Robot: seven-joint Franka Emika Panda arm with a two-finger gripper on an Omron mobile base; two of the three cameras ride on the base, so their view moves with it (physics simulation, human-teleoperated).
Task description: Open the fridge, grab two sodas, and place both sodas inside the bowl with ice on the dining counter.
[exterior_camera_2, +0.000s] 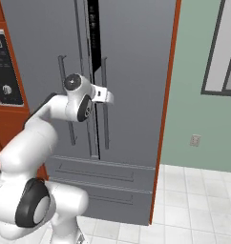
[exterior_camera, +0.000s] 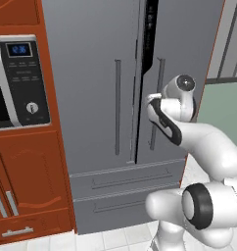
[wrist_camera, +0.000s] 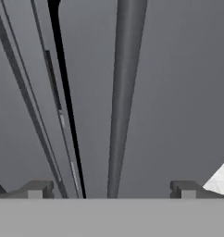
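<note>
The tall grey fridge [exterior_camera: 91, 73] fills the middle of both base views [exterior_camera_2: 136, 71]. Its right door stands shut, with a dark control panel showing between the two doors near the top. My gripper [wrist_camera: 111, 190] is open at the right door's vertical bar handle [wrist_camera: 125, 92]. The bar runs up between my two fingertips [wrist_camera: 37, 189] without touching either. In the base views my hand [exterior_camera: 159, 108] reaches to that handle [exterior_camera_2: 105, 109] at about mid height. The sodas, the bowl with ice and the dining counter are out of view.
A red-brown cabinet with a microwave [exterior_camera: 22, 78] stands directly left of the fridge. The left door's handle [exterior_camera: 117, 108] and two lower drawers [exterior_camera: 125, 181] are below and beside my hand. A green wall with a window [exterior_camera_2: 198, 95] and white tile floor [exterior_camera_2: 194, 200] lie to the right.
</note>
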